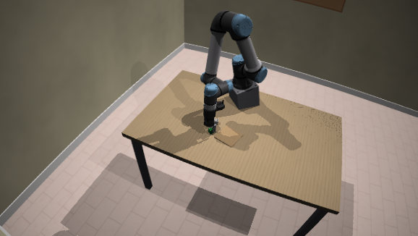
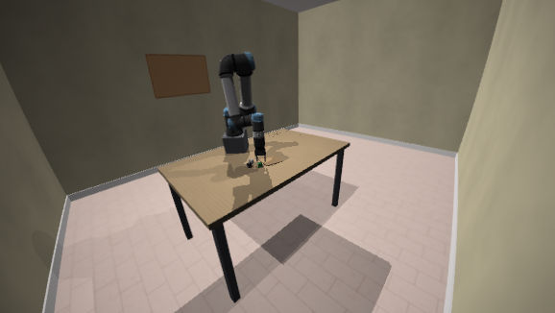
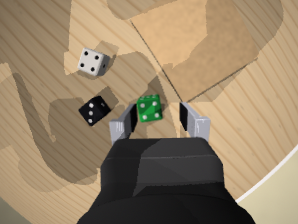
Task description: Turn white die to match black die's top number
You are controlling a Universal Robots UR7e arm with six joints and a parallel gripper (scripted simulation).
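In the wrist view the white die (image 3: 92,62) lies flat on the bare table, left of the tan mat (image 3: 213,36) (image 1: 228,138) and not on it. The black die (image 3: 95,110) lies just in front of it, also on the table, with a diagonal row of white pips on top. A green die (image 3: 149,108) (image 1: 210,129) sits by the mat's near corner. My gripper (image 3: 158,111) (image 1: 212,127) (image 2: 259,161) is open and low over the table. The green die stands between its fingers, close to the left one. The white die's pip count is four.
The arm's grey base block (image 1: 245,95) stands on the table behind the dice. The wooden table (image 1: 296,163) reaches far to the right and front. Its nearest edge is a short way from the dice.
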